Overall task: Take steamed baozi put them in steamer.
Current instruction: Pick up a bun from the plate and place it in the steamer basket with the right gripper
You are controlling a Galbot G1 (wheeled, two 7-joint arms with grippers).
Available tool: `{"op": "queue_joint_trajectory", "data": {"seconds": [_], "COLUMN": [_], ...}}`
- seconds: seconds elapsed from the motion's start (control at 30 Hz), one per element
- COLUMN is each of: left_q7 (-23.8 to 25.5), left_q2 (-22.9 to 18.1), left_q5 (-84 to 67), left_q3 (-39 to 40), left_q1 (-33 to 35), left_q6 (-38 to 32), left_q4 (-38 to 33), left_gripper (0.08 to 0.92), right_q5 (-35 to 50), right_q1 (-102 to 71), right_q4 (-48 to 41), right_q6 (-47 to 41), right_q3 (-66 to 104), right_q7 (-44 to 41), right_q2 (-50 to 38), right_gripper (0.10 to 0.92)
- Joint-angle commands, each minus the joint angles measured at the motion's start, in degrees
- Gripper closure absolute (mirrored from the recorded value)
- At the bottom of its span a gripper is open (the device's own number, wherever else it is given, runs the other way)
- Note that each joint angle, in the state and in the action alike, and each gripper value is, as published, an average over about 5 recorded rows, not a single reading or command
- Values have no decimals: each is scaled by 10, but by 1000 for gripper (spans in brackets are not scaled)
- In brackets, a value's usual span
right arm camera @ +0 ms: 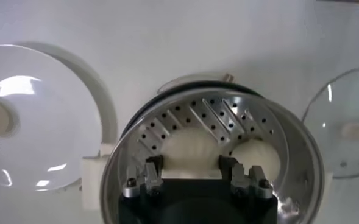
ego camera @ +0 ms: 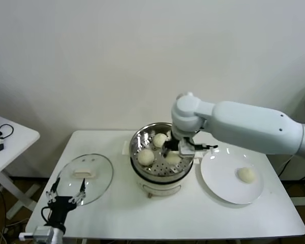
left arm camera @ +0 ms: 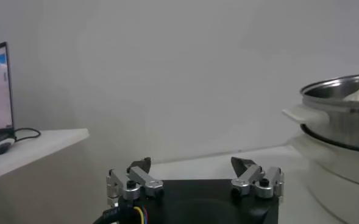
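The steamer stands mid-table, a shiny perforated basket on a cream pot base. Two baozi lie loose in it. My right gripper reaches down into the basket. Its fingers press both sides of a third baozi, which sits low over the perforated bottom beside another bun. A fourth baozi lies on the white plate to the right. My left gripper is parked at the front left, open and empty.
A round glass lid lies flat left of the steamer, just beyond the left gripper. A side table with cables stands further left. The plate and lid flank the steamer in the right wrist view.
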Motion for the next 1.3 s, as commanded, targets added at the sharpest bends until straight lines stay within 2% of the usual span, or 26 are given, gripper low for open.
{"op": "queue_joint_trajectory", "data": {"seconds": [0.03,0.5,0.8,0.9,1.1,1.3], "left_q7": [0,-1,-1,1,3,8], "left_q2": [0,-4,1,2,1,5], "left_q5": [2,10,13,13,14,-3], "left_q3": [2,7,13,14,15,18], "left_q1": [3,0,-6,-7,-7,-12], "left_q6": [8,8,11,13,13,1], "left_q4": [-1,5,7,6,7,11], "left_gripper": [177,177,177,177,177,177], "right_q5": [-40,-127,-133,-131,-130,-89], "right_q1": [-40,-63,-68,-68,-64,-34], "right_q4": [-9,-28,-15,-13,-6,-3], "right_q6": [42,98,98,97,94,93], "right_q3": [-6,11,11,11,16,37], "right_q7": [6,24,28,30,28,9], "right_q2": [15,31,24,23,20,11], "right_gripper": [414,423,415,369,225,203]}}
